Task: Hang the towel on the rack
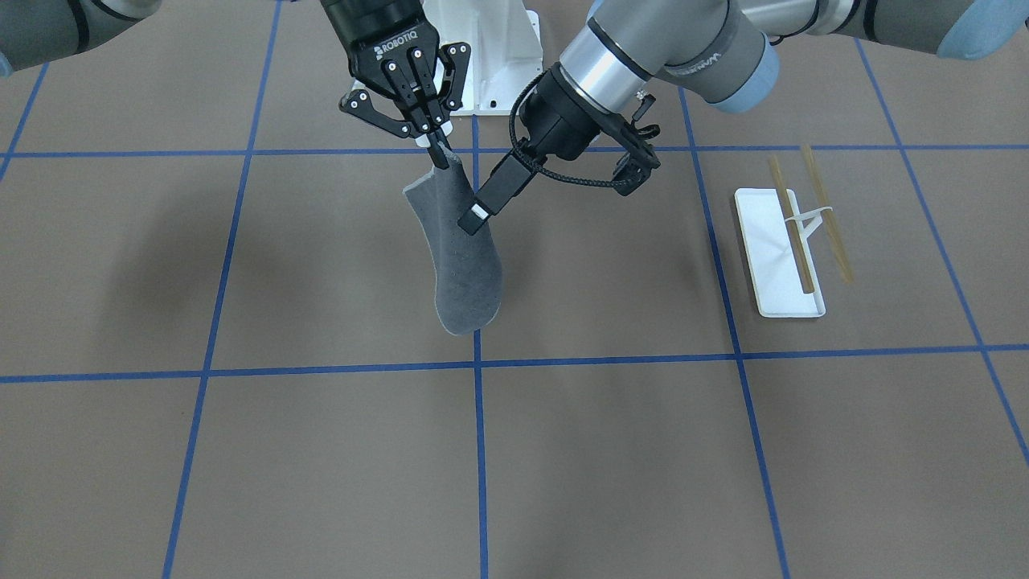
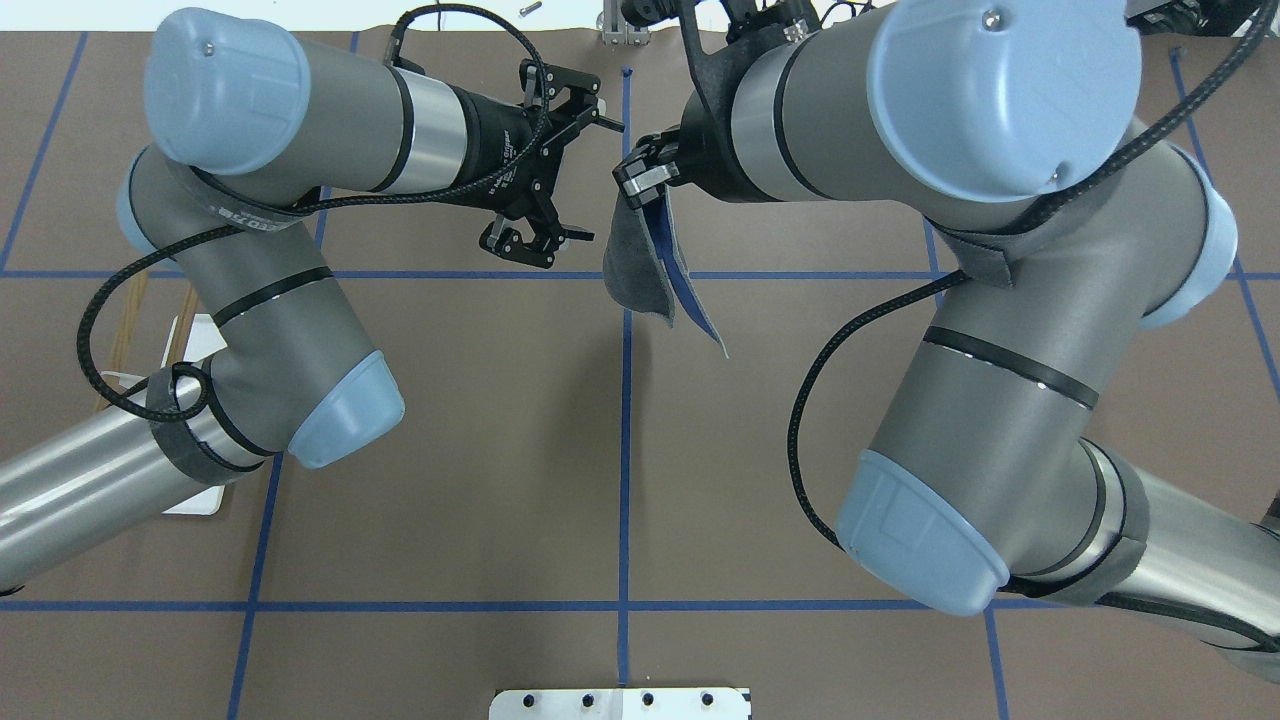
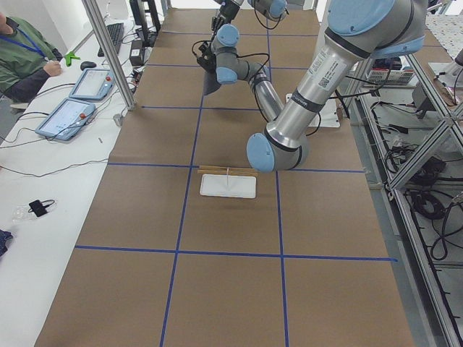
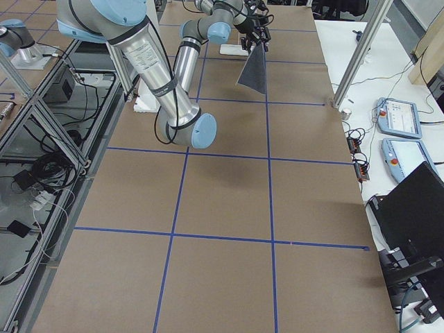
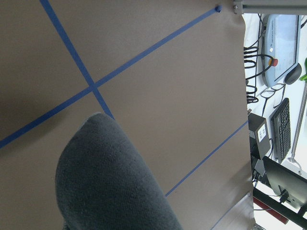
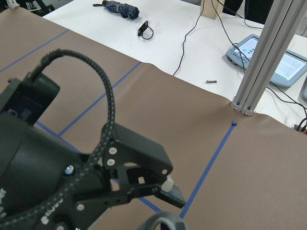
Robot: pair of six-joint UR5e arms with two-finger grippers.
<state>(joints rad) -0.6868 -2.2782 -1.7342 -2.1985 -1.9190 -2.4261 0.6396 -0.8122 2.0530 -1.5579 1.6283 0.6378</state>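
Note:
The towel [image 1: 462, 257] hangs in the air over the table's middle, mostly dark grey, with a strip of blue face showing in the overhead view [image 2: 683, 285]. My right gripper [image 1: 440, 157] is shut on its top corner and also shows from overhead [image 2: 640, 185]. My left gripper [image 1: 551, 199] is wide open right beside the towel's upper edge and holds nothing. One of its fingertips [image 1: 474, 219] is at the cloth; I cannot tell if it touches. The rack [image 1: 792, 233] stands on its white base [image 1: 776, 277] off to my left, half hidden under my left arm from overhead [image 2: 195, 330].
The large white bolted pedestal [image 1: 498, 56] stands behind the grippers. An aluminium post [image 6: 259, 72] rises at the table's far edge, with operators' pendants [image 3: 72, 116] on the bench beyond. Blue tape lines cross the brown table cover.

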